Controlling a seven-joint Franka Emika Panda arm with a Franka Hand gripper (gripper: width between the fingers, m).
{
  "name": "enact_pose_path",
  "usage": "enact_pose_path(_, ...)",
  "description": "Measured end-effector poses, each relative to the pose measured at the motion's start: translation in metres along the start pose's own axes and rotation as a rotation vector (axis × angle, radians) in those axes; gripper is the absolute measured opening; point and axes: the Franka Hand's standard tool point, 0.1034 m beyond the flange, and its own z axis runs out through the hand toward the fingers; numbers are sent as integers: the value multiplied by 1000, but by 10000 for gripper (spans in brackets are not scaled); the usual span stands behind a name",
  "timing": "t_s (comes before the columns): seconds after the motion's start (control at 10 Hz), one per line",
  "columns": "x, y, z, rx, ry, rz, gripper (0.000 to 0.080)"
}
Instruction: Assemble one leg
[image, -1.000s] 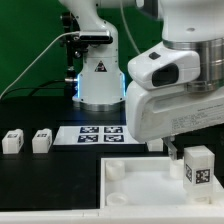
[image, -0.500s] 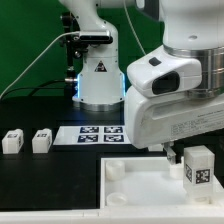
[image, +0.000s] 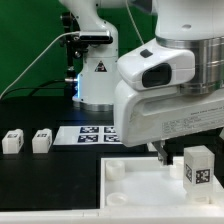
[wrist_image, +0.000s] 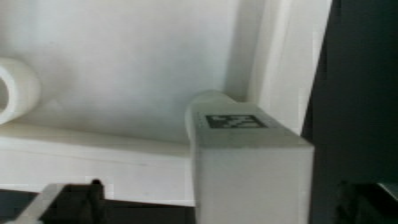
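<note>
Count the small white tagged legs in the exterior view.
3. The outer leg and the inner leg sit side by side at the exterior view's left; the upright leg stands on the white board at its right. The arm may hide another.

Glossy white arm (image: 170, 80) with rounded moulded housings, grey seam band at the wrist joint, white pedestal base (image: 98, 88) bearing a black triangular warning label (image: 99, 69), blue status light (image: 75, 88), black-fingered tool (wrist_image: 226, 197)
</note>
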Motion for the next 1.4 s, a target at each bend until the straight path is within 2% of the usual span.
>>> enact_pose_path(0.2,0,0,0,0,-1,0,384)
enact_pose_path(0.3,0,0,0,0,0,0,290)
enact_pose_path(0.8,1,-1,1,0,2,47,291)
enact_pose_path(1.2,5,-3,1,10,22,695,291)
enact_pose_path(1.4,6,-1,1,44,58,981,292)
